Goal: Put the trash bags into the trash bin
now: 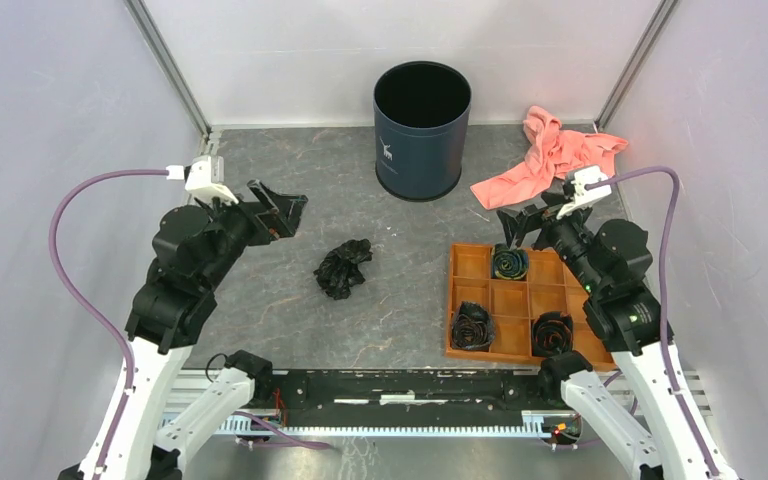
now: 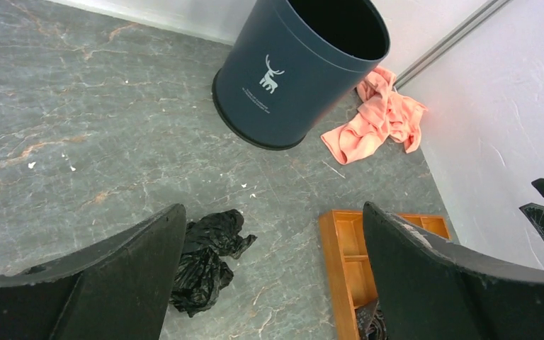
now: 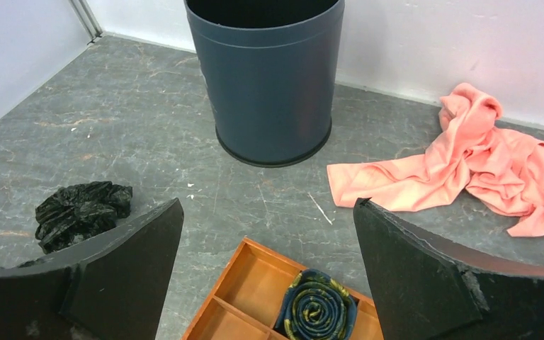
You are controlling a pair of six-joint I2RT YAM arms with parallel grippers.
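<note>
Worktop (image 1: pixel 260 295): grey stone, bearing everything.
Bag (image 1: pixel 343 268): lying crumpled before bin (image 1: pixel 421 135), awaiting pickup.
Left hand (image 1: pixel 282 211), right hand (image 1: pixel 513 228): hanging apart, empty.

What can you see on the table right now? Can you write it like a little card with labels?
trash bag: black, crumpled, lying on the table between the arms
bin: dark blue, upright, at the back
left hand: open, holding nothing, left of the trash bag
right hand: open, holding nothing, near the tray's far end
tray: orange, with compartments, on the right
rolls: three, each in its own compartment
pink cloth: crumpled, right of the bin
</note>
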